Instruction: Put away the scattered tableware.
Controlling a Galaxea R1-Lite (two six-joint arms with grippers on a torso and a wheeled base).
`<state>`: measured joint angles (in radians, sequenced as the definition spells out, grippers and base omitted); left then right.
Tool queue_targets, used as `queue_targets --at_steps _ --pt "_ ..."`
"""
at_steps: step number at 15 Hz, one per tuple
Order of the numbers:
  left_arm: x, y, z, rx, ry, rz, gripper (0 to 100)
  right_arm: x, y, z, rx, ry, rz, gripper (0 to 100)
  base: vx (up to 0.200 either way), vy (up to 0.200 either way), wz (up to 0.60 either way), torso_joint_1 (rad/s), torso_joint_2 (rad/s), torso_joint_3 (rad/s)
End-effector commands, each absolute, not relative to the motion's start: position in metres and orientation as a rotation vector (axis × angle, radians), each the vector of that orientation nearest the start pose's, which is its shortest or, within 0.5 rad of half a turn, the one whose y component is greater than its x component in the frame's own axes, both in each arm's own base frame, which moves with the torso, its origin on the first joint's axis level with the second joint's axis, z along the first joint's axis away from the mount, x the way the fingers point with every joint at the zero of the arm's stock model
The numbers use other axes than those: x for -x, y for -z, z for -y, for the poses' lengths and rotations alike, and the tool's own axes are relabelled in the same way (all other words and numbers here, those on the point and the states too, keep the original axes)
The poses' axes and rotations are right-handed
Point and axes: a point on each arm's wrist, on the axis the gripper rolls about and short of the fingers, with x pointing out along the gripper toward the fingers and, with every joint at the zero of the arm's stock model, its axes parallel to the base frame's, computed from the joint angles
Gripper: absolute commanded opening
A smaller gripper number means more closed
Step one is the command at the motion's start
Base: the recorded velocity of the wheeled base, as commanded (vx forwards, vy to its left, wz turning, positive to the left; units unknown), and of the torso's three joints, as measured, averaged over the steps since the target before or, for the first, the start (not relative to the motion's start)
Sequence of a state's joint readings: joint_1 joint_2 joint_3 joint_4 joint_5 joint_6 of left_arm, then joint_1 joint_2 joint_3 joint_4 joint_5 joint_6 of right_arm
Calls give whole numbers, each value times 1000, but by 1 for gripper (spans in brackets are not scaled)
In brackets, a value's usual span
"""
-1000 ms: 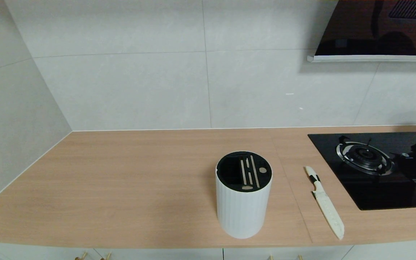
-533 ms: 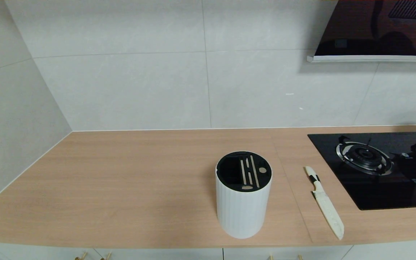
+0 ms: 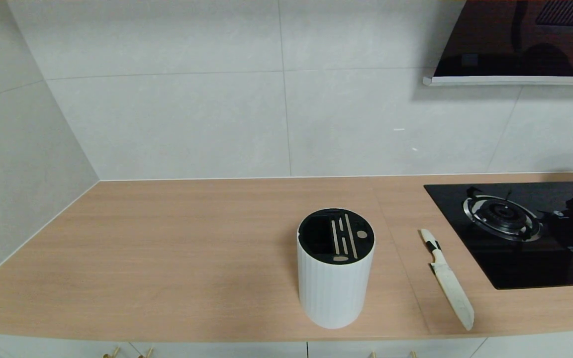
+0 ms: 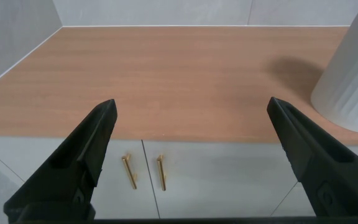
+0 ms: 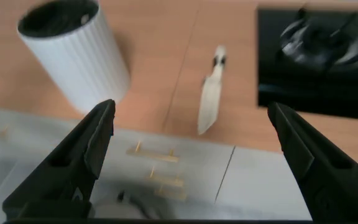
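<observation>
you have the white ribbed knife holder standing upright on the wooden tabletop, close to its front edge, with its black slotted top facing up. to its right the knife lies flat on the tabletop, between the holder and the black gas hob and touching neither. its cream handle with a black band points toward the tiled wall, and the pale blade runs toward you, its tip almost at the front edge. a dark range hood hangs above the hob. your left pincer hovers well back from the front edge of the tabletop, in front of the white cabinet doors and their gold handles. its two dark fingers are spread wide apart and hold nothing, and the holder stands off to its right. your right pincer is also spread wide and grips nothing. it hangs out in front of the tabletop's edge, looking down on the holder, the knife and the hob. the knife lies farther off, framed in the gap between its fingers.
</observation>
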<state>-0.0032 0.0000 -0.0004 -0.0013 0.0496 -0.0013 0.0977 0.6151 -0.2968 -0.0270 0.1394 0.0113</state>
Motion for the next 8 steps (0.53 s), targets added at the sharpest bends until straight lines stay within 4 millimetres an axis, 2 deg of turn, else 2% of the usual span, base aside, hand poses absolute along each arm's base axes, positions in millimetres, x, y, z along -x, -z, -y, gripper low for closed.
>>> queue_targets --at_steps 1,4,8 --pt "23 -76 -1 2 -46 2 100 -102 -166 -19 1 -276 -494 100 0 0 0 0 0 0" --pt "23 -76 -1 0 -48 2 100 -148 -163 -32 15 -296 -521 100 0 0 0 0 0 0" --pt "23 -76 -1 -1 -46 1 100 -213 -148 -48 65 -235 -563 100 0 0 0 0 0 0"
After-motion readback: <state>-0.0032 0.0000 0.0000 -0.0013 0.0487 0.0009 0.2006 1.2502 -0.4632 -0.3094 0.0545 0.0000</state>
